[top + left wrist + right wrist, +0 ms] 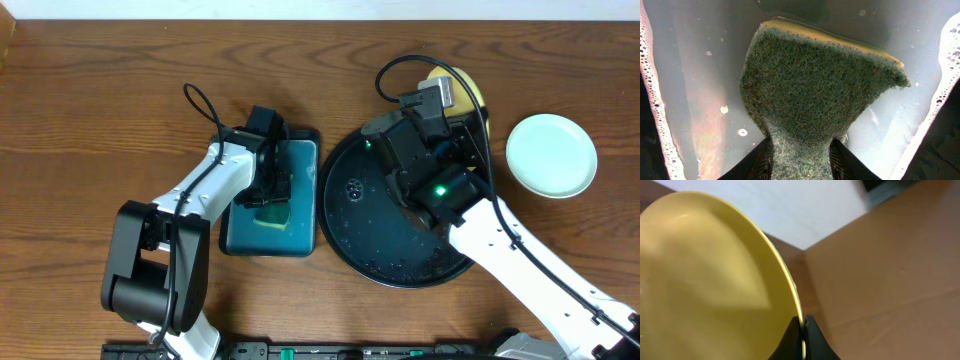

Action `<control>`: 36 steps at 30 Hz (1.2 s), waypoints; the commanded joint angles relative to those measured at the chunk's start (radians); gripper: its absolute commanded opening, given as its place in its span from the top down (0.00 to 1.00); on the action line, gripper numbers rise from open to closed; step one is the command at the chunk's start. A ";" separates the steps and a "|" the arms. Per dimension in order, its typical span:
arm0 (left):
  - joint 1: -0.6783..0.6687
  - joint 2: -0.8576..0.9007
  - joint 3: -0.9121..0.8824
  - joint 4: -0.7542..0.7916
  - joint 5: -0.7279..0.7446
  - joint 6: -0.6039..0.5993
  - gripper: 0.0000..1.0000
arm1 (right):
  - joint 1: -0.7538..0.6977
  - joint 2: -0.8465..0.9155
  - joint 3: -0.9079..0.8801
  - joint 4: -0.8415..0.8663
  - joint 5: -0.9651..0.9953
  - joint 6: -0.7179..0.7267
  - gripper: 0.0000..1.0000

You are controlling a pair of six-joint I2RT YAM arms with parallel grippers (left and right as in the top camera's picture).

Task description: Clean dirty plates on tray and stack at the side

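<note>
My right pincer (802, 326) is clamped on the rim of the yellow plate (715, 280), held tilted at the far edge of the black tray (345, 240). My left pincer (800, 157) squeezes the sponge (815, 85) over the teal tray (302, 215), just left of the black tray. A pale plate (551, 155) sits right of it, wood between.

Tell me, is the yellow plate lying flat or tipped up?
Tipped up. The right gripper pinches the yellow plate by its rim; the wrist view shows it steeply tilted.

rough fibrous sponge (820, 90), glossy yellow plate (710, 275)
</note>
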 commanded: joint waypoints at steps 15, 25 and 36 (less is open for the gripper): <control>0.003 0.015 -0.006 -0.011 -0.016 0.006 0.62 | -0.466 -0.007 -0.089 -0.107 -0.878 0.574 0.99; 0.003 0.015 -0.006 -0.010 -0.016 0.006 0.62 | -0.878 -0.006 -0.245 -0.011 -1.254 0.637 0.99; 0.003 0.015 -0.006 -0.010 -0.016 0.006 0.62 | -1.186 0.026 -0.257 -0.001 -1.358 0.663 0.99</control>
